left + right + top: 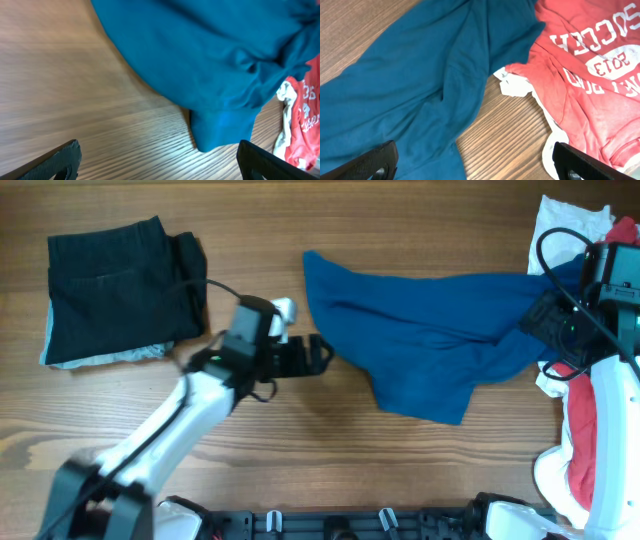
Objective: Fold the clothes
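A dark blue shirt [425, 330] lies crumpled across the middle right of the table; it also shows in the left wrist view [200, 55] and the right wrist view [415, 95]. My left gripper [318, 355] is open and empty, just left of the shirt's left edge. My right gripper [550, 320] is open over the shirt's right end, holding nothing. A red garment with white print [590, 65] lies on a white garment [517, 85] at the right edge. A folded black garment [120, 285] lies at far left.
The red and white pile [580, 440] runs along the table's right edge, beside the right arm. A pale cloth [90, 360] shows under the black garment. Bare wood [330, 430] lies in front of the shirt.
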You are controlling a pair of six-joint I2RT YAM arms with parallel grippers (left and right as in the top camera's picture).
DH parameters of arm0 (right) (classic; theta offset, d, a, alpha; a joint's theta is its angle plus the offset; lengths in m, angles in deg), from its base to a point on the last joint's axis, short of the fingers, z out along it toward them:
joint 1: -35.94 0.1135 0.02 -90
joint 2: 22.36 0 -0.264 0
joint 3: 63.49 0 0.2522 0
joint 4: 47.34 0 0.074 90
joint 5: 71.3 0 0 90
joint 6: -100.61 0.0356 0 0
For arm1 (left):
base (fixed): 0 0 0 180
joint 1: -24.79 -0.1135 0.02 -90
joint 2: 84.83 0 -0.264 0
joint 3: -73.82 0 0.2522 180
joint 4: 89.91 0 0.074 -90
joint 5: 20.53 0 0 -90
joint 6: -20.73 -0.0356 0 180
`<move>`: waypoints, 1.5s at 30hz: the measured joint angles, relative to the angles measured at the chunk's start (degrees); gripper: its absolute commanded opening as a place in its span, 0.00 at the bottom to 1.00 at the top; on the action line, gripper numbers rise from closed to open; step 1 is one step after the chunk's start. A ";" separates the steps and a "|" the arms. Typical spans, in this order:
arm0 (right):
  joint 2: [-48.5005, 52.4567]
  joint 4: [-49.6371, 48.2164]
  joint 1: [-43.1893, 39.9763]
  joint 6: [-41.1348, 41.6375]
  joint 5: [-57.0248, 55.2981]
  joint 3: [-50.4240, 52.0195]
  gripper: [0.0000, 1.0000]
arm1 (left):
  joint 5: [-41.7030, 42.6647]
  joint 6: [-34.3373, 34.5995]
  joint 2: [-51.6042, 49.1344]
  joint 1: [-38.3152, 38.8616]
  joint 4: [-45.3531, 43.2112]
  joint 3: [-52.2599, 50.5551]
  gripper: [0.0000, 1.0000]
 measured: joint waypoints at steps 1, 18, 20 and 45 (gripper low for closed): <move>0.00 0.02 0.00 -0.17 0.02 0.00 1.00 | 0.17 2.60 -2.78 1.68 -1.62 -0.02 0.99; 0.00 0.68 0.00 -0.85 0.42 0.00 1.00 | -6.97 27.89 -23.06 17.86 -39.87 0.46 0.47; 0.00 0.68 0.00 -0.85 0.42 0.00 1.00 | -7.93 28.13 -23.06 18.01 -39.87 0.46 0.14; 0.00 0.87 0.00 -2.36 1.70 0.00 1.00 | -2.21 3.56 8.94 -31.80 -0.28 0.72 1.00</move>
